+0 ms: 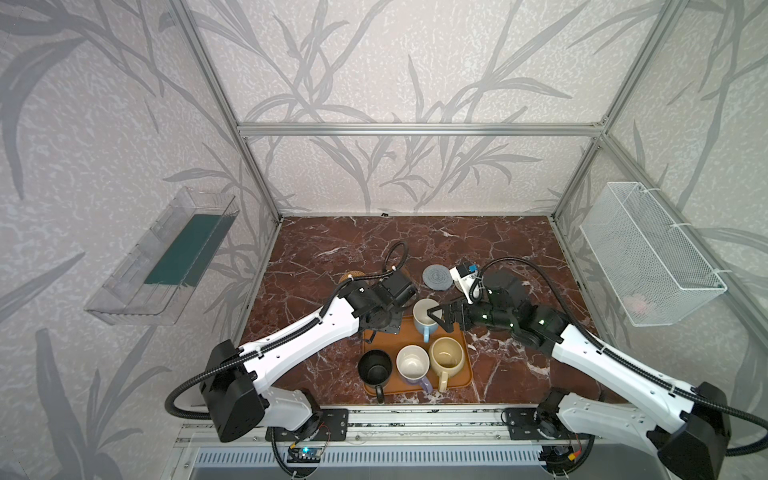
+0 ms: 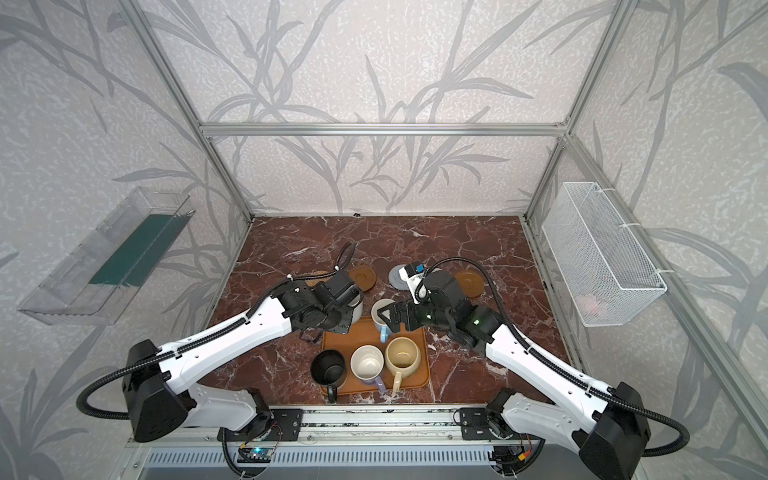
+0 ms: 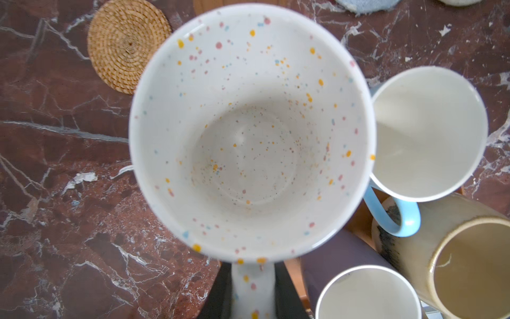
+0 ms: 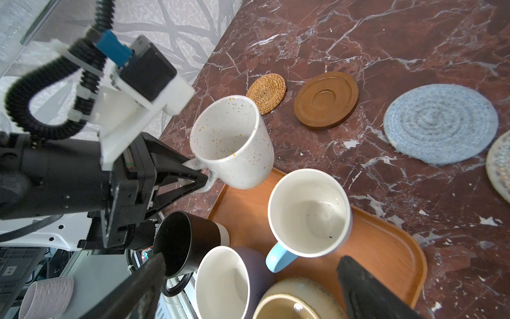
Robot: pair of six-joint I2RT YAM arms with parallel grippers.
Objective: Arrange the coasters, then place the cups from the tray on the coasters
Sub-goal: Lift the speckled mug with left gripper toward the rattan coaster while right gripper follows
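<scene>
Cups nearest the arms: black cup, lavender cup and cream-yellow cup, upright and close together on the near half of the tray. Behind them, light blue cup, also on the tray, under the right tool, spread wide and holding nothing. Just beside it, white speckled cup, up in the air by the tray's far left corner, pinched by its handle in the left tool, squeezed shut. Likely bound for a coaster. Keep it level and clear of the blue rim. Carry it to the tan rattan coaster or the brown saucer coaster behind. Aim for the middle, lower slowly, then let go. Farther along: grey-blue coaster, cream-beige coaster.
</scene>
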